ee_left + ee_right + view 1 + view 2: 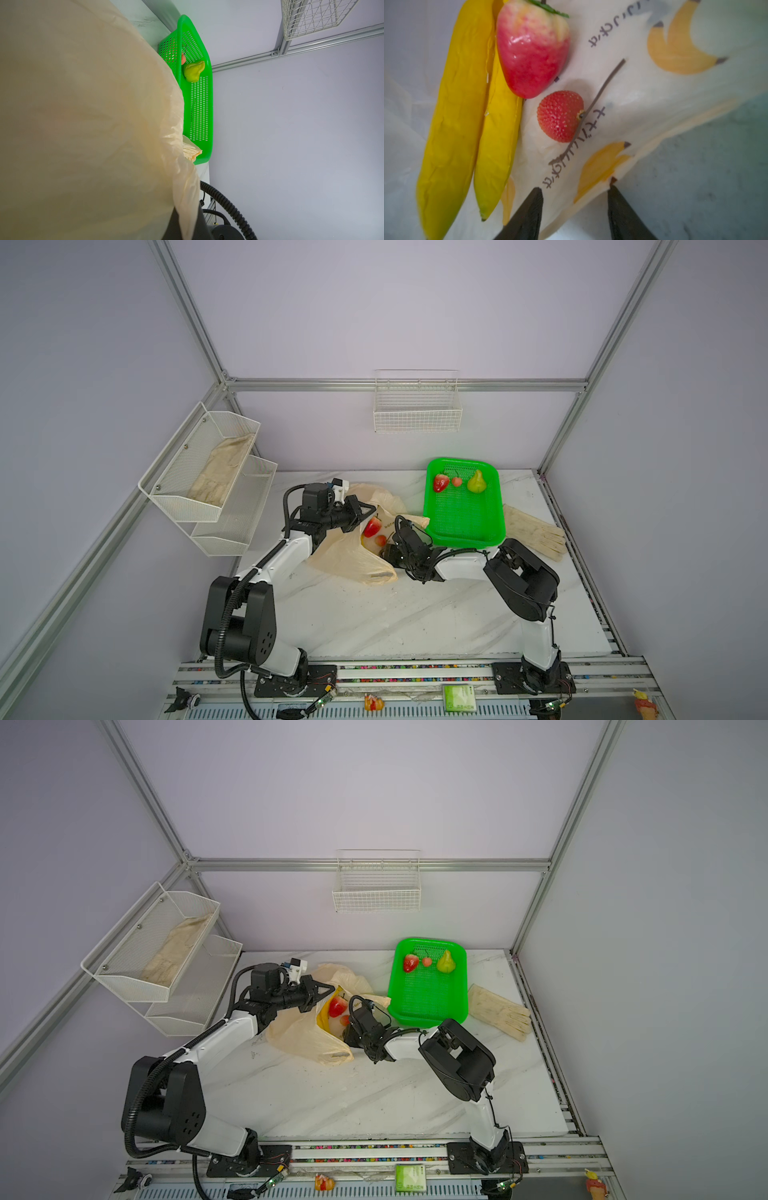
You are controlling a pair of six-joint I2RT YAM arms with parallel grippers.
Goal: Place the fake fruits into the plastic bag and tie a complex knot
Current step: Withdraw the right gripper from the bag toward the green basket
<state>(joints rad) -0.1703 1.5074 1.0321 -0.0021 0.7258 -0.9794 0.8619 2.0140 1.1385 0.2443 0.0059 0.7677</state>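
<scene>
The peach plastic bag (pixel 349 564) lies mid-table with its mouth held up. My left gripper (pixel 371 507) is shut on the bag's upper rim; bag film (pixel 83 124) fills about half the left wrist view. Inside lie the yellow bananas (pixel 456 124), a strawberry (pixel 532 52) and a small red stemmed fruit (pixel 560 116). My right gripper (pixel 574 199) stands open, its fingers astride the bag's lower rim, one inside and one outside. In the green basket (pixel 461 526) rest a strawberry (pixel 441 482), a cherry (pixel 457 482) and a pear (pixel 476 482).
A beige glove (pixel 536 535) lies right of the basket. White mesh shelves (pixel 216 489) hang on the left wall, holding another glove. A wire basket (pixel 417 410) hangs on the back wall. Small figurines (pixel 372 702) and a green box (pixel 459 697) sit on the front rail.
</scene>
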